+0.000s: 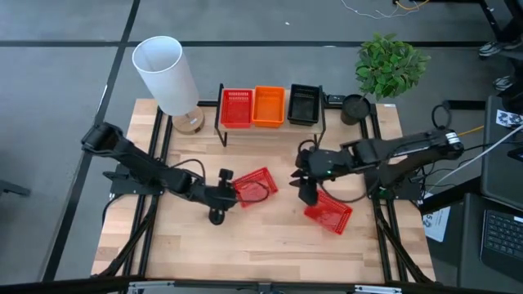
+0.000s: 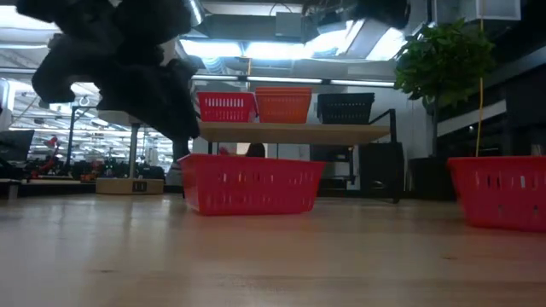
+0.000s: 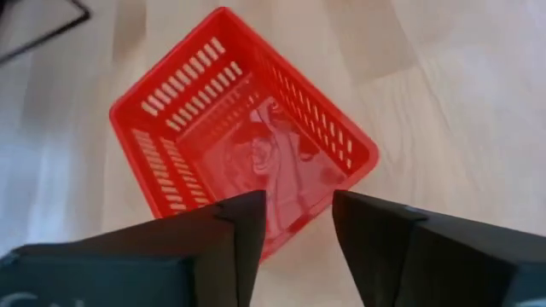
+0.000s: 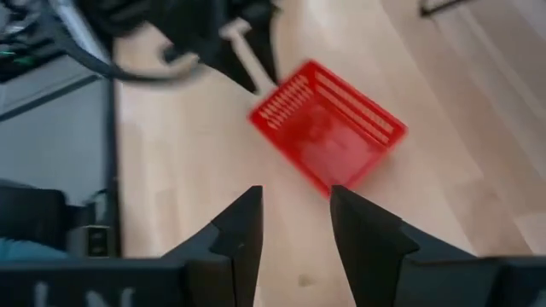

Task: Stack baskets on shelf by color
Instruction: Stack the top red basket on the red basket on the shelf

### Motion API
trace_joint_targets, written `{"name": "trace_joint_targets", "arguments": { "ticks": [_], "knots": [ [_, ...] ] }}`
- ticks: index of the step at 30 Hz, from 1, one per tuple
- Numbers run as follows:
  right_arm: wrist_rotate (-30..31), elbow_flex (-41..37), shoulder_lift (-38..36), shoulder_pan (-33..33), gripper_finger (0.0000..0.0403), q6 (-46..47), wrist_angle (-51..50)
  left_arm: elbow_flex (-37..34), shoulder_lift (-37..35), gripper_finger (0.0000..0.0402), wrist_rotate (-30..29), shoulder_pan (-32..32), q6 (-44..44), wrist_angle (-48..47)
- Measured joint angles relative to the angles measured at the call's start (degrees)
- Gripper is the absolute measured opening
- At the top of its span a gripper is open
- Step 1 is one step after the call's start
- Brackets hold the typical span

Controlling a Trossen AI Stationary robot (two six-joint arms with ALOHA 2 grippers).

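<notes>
Left claw [image 3: 299,205] partly open, holding nothing, hanging just over the near corner of a red plastic mesh basket [image 3: 247,145]. That basket sitting flat on the wooden table [image 1: 261,245], turned at a slant, in front of the low wooden shelf on thin black legs [image 2: 299,132].

Right claw [image 4: 296,198] partly open too and empty, up above the table right by a second red mesh basket [image 1: 329,214], which also lies crooked, closer to the right edge.

Already up on the shelf: a red basket spot [image 1: 236,108], an orange basket spot [image 1: 269,106], a black basket spot [image 1: 304,104]. Hard to tell how many are piled in each.

Things that could go wrong:
- Grabbing the thin slanted rim off-center. Could make the basket tip, spin or slip out on the way up.
- Pushing down too low. Could shove the light basket across the smooth wood instead of pinching it.
- Both arms close together in the middle. Could bump if both reach for the shelf at once.
- Setting a crooked basket onto the red pile. Might not nest, and could sit tilted or slide off the board.
- Swinging in low. Could knock the shelf's front edge or the orange pile next door.
</notes>
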Motion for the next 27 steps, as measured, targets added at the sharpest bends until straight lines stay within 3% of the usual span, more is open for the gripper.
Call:
{"name": "trace_joint_targets", "arguments": {
  "ticks": [9, 17, 21, 27],
  "knots": [
    [0.56, 4.66, -1.37, 7.62, 0.0138, 0.05, -0.97, 5.63, 7.22, 0.0141, 1.43, -0.05, 10.48, -11.70],
    [4.02, 4.69, -1.75, 12.63, 0.0138, 1.70, -1.59, 8.52, 8.63, 0.0141, -2.56, 1.17, 13.27, -11.35],
    [4.02, 4.69, -1.75, 14.16, 0.0138, 1.79, -1.56, 11.56, 8.63, 0.0141, -4.61, 1.64, 21.46, -10.78],
    [4.09, 4.67, -1.73, 16.81, 0.0138, 2.31, -1.32, 16.57, 12.89, 0.0141, -4.24, 7.16, 32.68, -11.47]
  ]
}}
